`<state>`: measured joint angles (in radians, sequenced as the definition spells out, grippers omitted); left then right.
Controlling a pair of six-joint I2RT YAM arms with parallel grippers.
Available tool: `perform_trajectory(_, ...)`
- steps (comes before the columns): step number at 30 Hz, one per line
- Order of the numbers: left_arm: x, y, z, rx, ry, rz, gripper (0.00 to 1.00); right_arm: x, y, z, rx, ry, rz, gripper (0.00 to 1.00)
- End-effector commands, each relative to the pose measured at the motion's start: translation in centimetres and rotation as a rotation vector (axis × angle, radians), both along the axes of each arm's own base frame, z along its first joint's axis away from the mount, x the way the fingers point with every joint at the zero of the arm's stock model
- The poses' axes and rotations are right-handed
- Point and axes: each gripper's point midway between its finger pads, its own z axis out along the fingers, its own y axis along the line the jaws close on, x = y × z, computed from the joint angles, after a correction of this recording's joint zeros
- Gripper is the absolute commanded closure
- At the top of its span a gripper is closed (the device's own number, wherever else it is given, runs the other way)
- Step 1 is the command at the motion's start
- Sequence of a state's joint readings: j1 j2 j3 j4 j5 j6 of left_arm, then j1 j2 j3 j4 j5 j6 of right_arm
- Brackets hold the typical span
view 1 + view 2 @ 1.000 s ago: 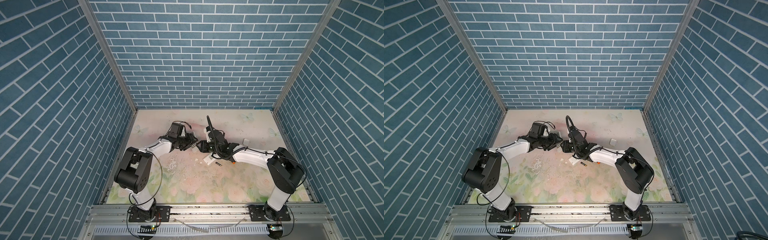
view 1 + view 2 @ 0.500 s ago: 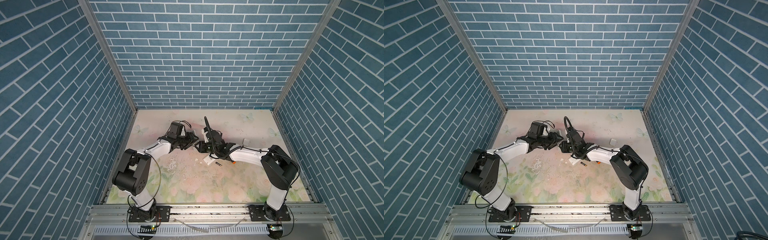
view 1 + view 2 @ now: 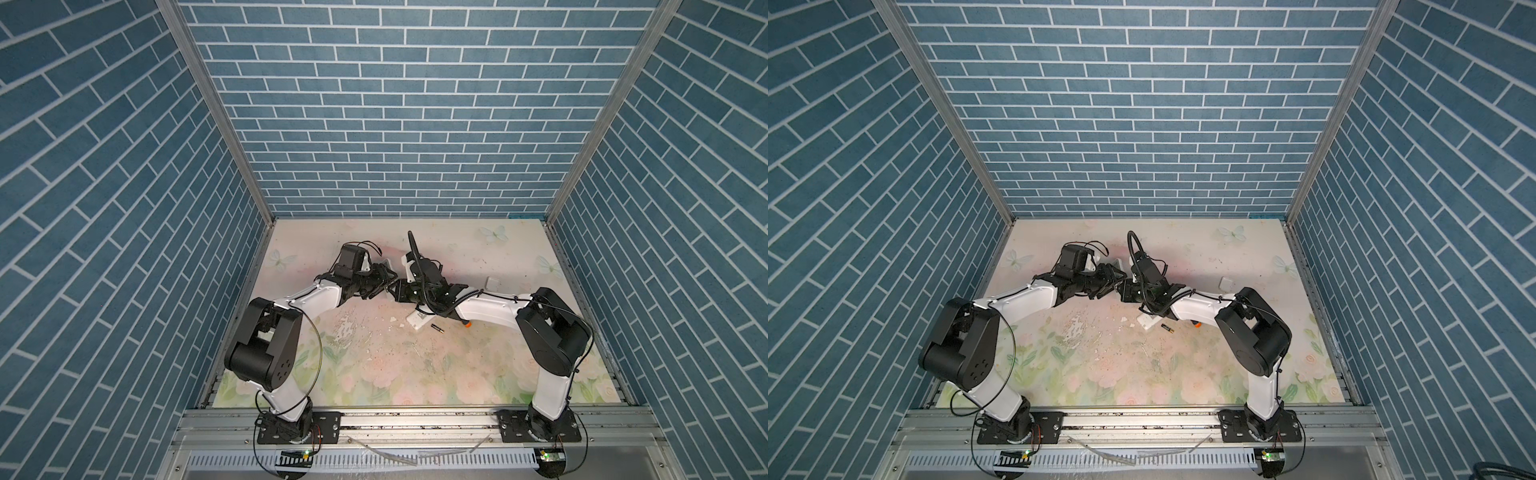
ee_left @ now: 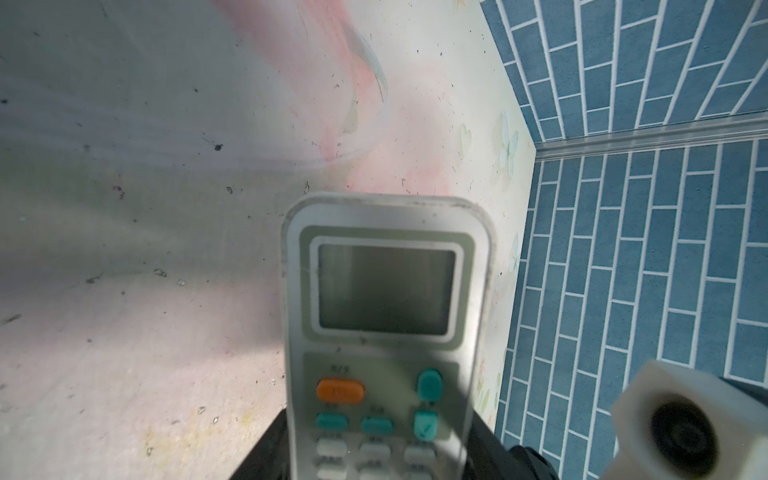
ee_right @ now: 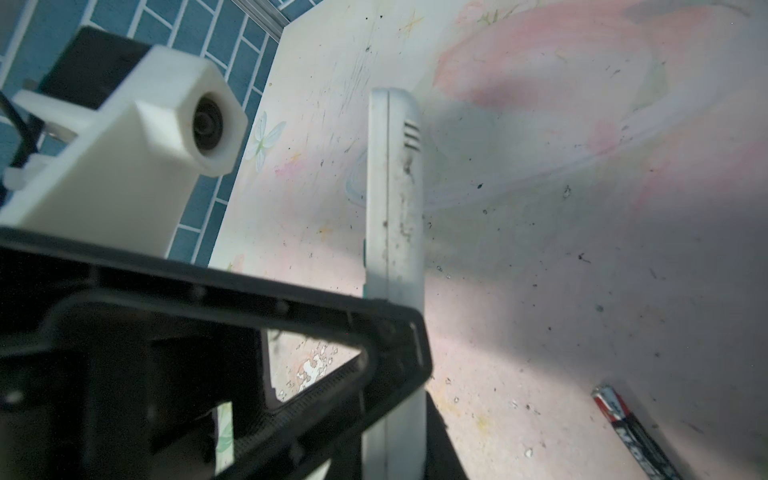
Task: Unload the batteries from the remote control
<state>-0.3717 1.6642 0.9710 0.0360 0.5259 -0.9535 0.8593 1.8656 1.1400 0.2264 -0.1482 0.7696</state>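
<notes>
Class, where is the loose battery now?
In both top views the battery lies just right of centre, between a white flat piece and an orange tip.

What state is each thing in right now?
remote: held at its button end, screen end free
left gripper: shut on remote
right gripper: at the remote, grip unclear
battery: out, lying loose on the table
orange-handled tool: on table, mostly hidden under right arm

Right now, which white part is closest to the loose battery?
The flat white piece poking out from under the right forearm, right beside the battery. The small white square lies farther back, and the remote is held aloft.
</notes>
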Motion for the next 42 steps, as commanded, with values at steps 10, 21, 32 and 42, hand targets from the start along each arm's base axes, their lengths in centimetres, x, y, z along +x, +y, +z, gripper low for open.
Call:
perform_trajectory(10, 0.7, 1.5, 4.2, 0.004, -0.087, -0.007, 0.25, -0.3, 0.5, 2.8, 0.008, -0.092, 0.067, 1.0)
perform_trajectory(21, 0.1, 3.5, 4.9, 0.013, 0.012, -0.034, 0.23, -1.7, -2.9, 3.8, -0.235, -0.184, 0.148, 1.0)
perform_trajectory(32, -0.5, 3.7, 7.2, -0.012, 0.135, -0.052, 0.23, -2.8, -5.3, 3.1, -0.539, -0.381, 0.343, 1.0)
perform_trajectory(42, -2.6, 3.6, 5.3, -0.067, 0.317, 0.007, 0.28, -2.6, -5.4, 5.1, -0.694, -0.583, 0.37, 1.0)
